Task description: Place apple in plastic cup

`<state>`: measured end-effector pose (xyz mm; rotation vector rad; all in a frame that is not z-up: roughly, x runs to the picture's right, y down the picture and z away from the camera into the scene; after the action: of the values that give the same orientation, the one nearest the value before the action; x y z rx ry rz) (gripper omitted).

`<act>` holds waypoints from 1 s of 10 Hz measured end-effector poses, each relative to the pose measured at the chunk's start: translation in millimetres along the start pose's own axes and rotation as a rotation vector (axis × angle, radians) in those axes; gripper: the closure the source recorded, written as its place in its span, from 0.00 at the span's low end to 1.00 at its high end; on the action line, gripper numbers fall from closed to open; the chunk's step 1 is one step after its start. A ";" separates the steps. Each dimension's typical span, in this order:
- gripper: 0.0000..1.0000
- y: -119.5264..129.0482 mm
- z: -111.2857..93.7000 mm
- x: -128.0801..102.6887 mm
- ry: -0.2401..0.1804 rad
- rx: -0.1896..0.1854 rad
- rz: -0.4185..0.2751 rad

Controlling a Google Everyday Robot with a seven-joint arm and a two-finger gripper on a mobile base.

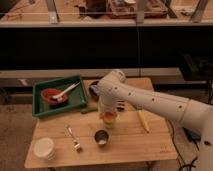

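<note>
The plastic cup [109,123] is a small pale yellow-green tumbler standing upright in the middle of the wooden table [130,145]. The apple [108,116] shows as an orange-red round shape at the cup's mouth. I cannot tell whether it rests inside or is still held. My gripper [106,108] hangs from the white arm [150,102] and points down directly over the cup, touching or almost touching the apple.
A dark metal cup [101,137] stands just in front of the plastic cup. A white ribbed container [44,148] is at the front left, with a fork [74,138] beside it. A green tray [75,102] at the back left holds a reddish-brown bowl [50,95]. A yellow object [143,121] lies to the right.
</note>
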<state>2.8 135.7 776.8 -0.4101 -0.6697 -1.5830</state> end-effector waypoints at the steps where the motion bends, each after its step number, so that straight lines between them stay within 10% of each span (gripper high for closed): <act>1: 0.31 -0.4 2.0 0.0 -0.004 0.001 0.000; 10: 0.21 0.4 -15.4 6.5 0.049 -0.030 -0.024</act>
<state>4.3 121.0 769.1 -0.3860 -0.6161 -1.6228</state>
